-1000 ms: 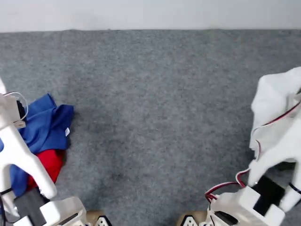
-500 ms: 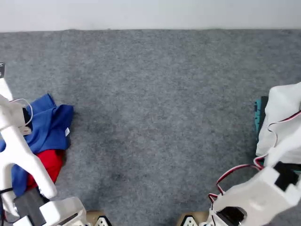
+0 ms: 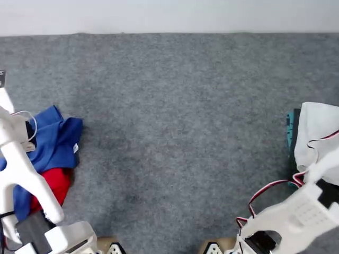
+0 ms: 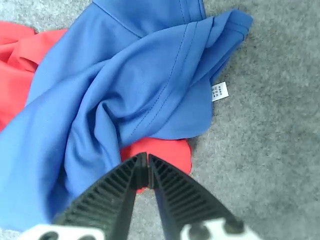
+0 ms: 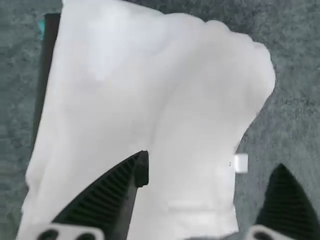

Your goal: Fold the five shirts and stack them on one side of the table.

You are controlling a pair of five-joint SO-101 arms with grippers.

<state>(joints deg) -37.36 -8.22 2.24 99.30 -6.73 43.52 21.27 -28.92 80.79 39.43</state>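
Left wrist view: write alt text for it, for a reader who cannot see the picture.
A crumpled blue shirt lies partly over a red shirt on a grey table. The left gripper, its jaws shut, points at the spot where red cloth shows from under the blue. A small white tag sticks out at the blue shirt's hem.

The bench [image 3: 175, 116] has a grey, felt-like top. Near its left edge a crumpled blue shirt [image 3: 53, 140] lies partly over a red shirt [image 3: 55, 185], and a small white label [image 4: 219, 91] shows at the blue hem. At the right edge a white shirt [image 3: 318, 132] rests on a dark cloth [image 3: 295, 124], with a teal edge [image 3: 289, 132] showing beside it.
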